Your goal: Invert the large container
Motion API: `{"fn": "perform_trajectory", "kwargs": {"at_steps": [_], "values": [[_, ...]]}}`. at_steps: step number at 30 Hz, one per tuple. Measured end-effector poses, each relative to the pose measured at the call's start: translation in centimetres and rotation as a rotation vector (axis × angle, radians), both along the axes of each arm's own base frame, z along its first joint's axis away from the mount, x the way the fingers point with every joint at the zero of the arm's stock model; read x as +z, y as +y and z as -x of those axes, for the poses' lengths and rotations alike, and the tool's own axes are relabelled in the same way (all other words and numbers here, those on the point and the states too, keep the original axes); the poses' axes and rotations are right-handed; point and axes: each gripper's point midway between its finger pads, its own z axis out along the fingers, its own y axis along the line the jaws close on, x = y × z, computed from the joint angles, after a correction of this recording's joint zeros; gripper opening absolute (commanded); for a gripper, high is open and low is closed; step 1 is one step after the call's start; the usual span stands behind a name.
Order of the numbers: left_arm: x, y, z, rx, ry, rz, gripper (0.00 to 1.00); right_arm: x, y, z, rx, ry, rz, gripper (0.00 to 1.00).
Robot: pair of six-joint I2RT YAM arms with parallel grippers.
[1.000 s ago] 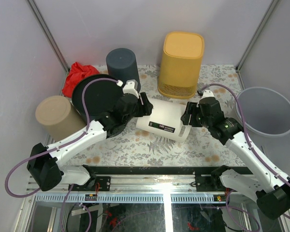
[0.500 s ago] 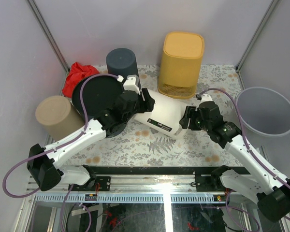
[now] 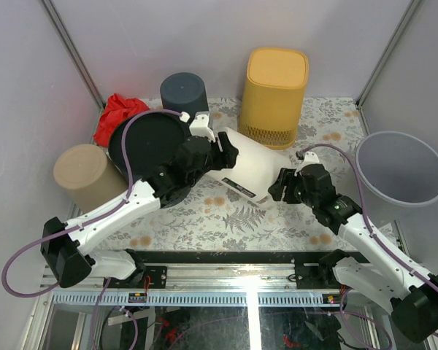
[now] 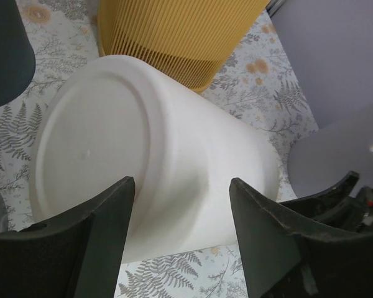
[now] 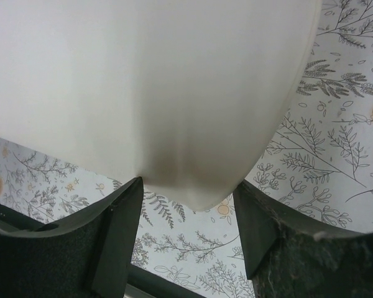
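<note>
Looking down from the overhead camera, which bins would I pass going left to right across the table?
Tan bin → dark grey bin → yellow basket → pale grey tub. The white container overlaps the yellow basket, so it is left out.

Table covered by a fern-and-flower printed cloth (image 3: 197, 219) at centre, enclosed by plain pale lilac wall panels (image 3: 204, 36) at 9, 12 and 3 o'clock, grey metal corner posts (image 3: 71, 51) at 11 and 1, black mounting rail (image 3: 226, 257) at 6, lighting even.
</note>
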Motion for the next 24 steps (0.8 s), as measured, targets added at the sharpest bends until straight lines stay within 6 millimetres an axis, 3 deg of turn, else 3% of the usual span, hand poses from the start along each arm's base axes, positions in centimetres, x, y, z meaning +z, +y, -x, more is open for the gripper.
{"fn": "perform_trajectory", "kwargs": {"at_steps": [6,24], "values": [[1.3,-1.1,0.4,-0.024,-0.023,0.025,0.6,-1.0,0.3,0.4,0.011,0.001,-0.024,0.66],[2.8,-4.9,1.0,-0.094,-0.052,0.034,0.61,-4.2,0.5,1.1,-0.003,-0.046,-0.123,0.67]]}}
